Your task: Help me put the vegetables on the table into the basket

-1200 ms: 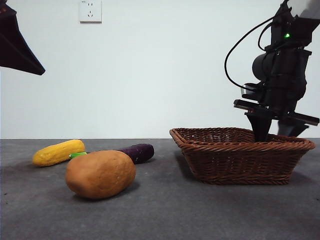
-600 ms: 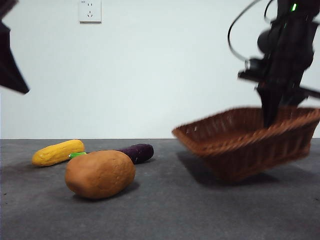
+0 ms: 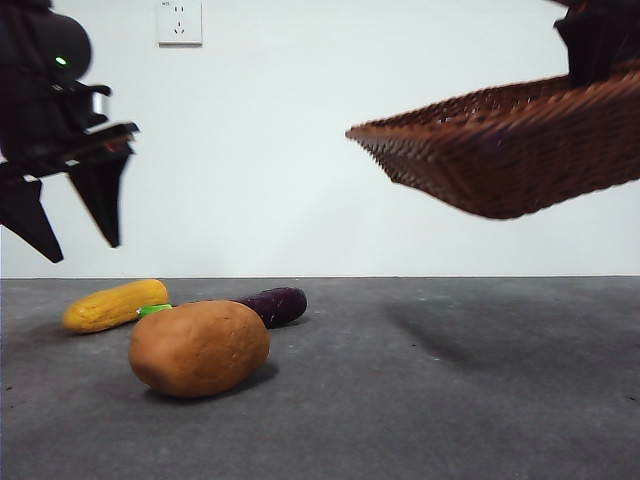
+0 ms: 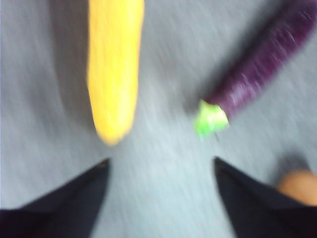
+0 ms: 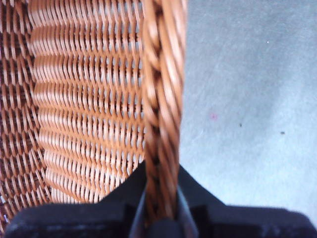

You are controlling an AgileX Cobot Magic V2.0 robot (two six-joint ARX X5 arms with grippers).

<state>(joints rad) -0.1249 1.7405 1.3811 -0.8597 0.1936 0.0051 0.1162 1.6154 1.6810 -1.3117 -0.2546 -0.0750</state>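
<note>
My right gripper is shut on the braided rim of the brown wicker basket. It holds the basket tilted, high above the table at the upper right, with the gripper at the top corner. My left gripper is open and hangs above the left end of the table, over the yellow corn cob. The potato lies in front, with the purple eggplant behind it. The blurred left wrist view shows the corn, the eggplant and the potato's edge beyond my open gripper.
A white wall with a power socket stands behind the table. The basket's shadow falls on the bare right half of the table.
The right gripper has lifted the basket off the table, up and to the right, and it now tilts. The left arm has come down into view above the corn.
</note>
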